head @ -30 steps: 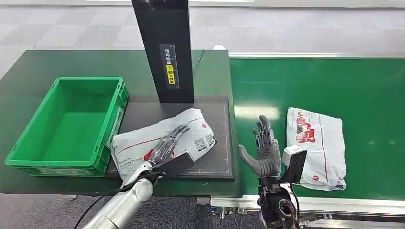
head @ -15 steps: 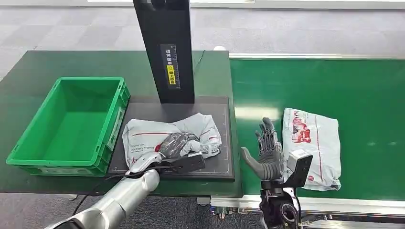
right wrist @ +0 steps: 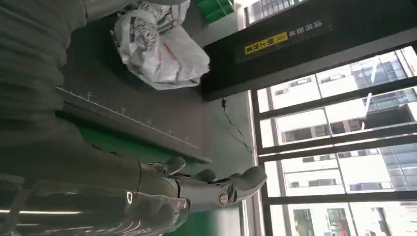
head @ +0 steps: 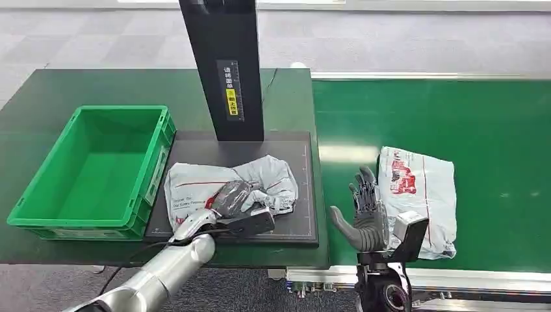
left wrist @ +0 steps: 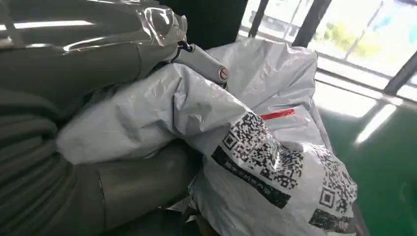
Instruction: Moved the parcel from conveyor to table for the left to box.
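Left hand (head: 235,197) grips the crumpled parcel (head: 221,185) near the table's (head: 65,84) front edge, beside the crate (head: 91,170). Right hand (head: 364,211) spread, empty. You risk the slick bag slipping or snagging the crate rim.

The head view looks steeply down from above; both wrist views sit close behind their hands, turned, sharing the crumpled parcel (head: 230,188) at left-centre of the frame.

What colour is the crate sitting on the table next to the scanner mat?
Bright green crate, empty inside; the head view shows it best.
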Action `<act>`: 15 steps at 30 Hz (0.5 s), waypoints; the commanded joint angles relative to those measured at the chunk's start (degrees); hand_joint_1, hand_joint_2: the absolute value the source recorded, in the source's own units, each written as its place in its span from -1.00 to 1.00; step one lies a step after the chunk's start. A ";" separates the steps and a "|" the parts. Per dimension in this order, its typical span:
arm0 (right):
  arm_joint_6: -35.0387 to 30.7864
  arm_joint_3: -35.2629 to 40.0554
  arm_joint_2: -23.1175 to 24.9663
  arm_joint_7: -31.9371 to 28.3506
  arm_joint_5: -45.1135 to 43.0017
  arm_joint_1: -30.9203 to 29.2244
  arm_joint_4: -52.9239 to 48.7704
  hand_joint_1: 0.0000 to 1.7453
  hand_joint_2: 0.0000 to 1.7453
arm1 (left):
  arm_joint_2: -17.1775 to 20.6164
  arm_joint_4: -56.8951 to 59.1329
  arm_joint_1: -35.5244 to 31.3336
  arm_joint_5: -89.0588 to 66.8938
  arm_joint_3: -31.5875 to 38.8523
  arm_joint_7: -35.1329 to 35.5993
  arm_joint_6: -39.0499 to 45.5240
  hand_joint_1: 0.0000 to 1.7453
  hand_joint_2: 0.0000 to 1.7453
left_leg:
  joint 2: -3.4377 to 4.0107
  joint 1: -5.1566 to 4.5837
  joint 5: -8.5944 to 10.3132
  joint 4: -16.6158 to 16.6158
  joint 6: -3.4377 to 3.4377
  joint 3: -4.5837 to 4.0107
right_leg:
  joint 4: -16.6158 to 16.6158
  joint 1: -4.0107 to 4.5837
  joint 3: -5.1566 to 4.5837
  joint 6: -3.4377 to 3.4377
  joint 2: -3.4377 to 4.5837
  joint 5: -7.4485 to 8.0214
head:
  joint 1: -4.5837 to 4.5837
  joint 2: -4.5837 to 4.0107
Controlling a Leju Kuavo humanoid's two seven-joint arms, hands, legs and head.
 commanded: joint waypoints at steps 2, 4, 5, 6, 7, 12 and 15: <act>-0.95 -1.57 -0.71 -0.79 -1.36 2.55 0.86 -1.00 1.00 | 10.87 -48.75 15.41 25.56 18.56 -7.63 6.71 1.00 1.00 | 0.28 0.03 -0.06 -0.04 -0.01 -0.11 | 0.00 0.04 -0.20 -0.04 0.27 0.02 | -0.02 0.00; -1.21 -1.34 -0.63 -1.49 -1.45 3.13 1.12 -1.00 1.00 | 12.44 -58.78 19.75 30.94 23.74 -9.42 5.90 1.00 1.00 | 0.46 0.04 -0.10 -0.03 -0.02 -0.10 | 0.01 0.06 -0.26 -0.05 0.44 0.02 | -0.04 0.00; -1.33 -1.46 -0.41 -1.59 -1.53 3.28 1.20 -1.00 1.00 | 12.09 -63.47 21.46 33.59 26.70 -10.91 5.28 1.00 1.00 | 0.57 0.04 -0.14 -0.08 -0.02 -0.04 | -0.02 0.06 -0.26 -0.06 0.55 0.00 | -0.02 0.00; -1.50 -1.61 -0.19 -1.71 -1.58 3.48 1.13 -1.00 1.00 | 11.73 -66.08 22.03 35.03 28.26 -11.22 4.71 1.00 1.00 | 0.46 0.06 -0.11 -0.02 -0.02 -0.19 | 0.02 0.07 -0.33 -0.05 0.44 0.01 | -0.04 0.00; -1.51 -1.65 -0.06 -1.68 -1.58 3.81 0.92 -1.00 1.00 | 11.53 -68.36 22.12 36.22 29.87 -11.74 4.69 1.00 1.00 | 0.44 0.10 -0.11 0.03 -0.05 -0.28 | 0.04 0.11 -0.41 -0.04 0.41 0.01 | -0.07 0.00; -1.65 -1.77 0.27 -1.68 -1.59 4.60 0.52 -1.00 1.00 | 10.91 -72.26 21.54 38.29 32.69 -11.29 4.11 1.00 1.00 | 0.36 0.08 -0.08 0.00 -0.03 -0.32 | 0.01 0.10 -0.38 -0.04 0.28 -0.03 | 0.00 0.00; -1.65 -1.83 0.29 -1.68 -1.59 4.56 0.47 -1.00 1.00 | 10.46 -71.21 21.25 38.09 32.35 -11.47 4.11 1.00 1.00 | 0.24 0.04 -0.04 -0.05 -0.04 -0.29 | -0.02 0.05 -0.30 -0.04 0.18 -0.03 | 0.00 0.00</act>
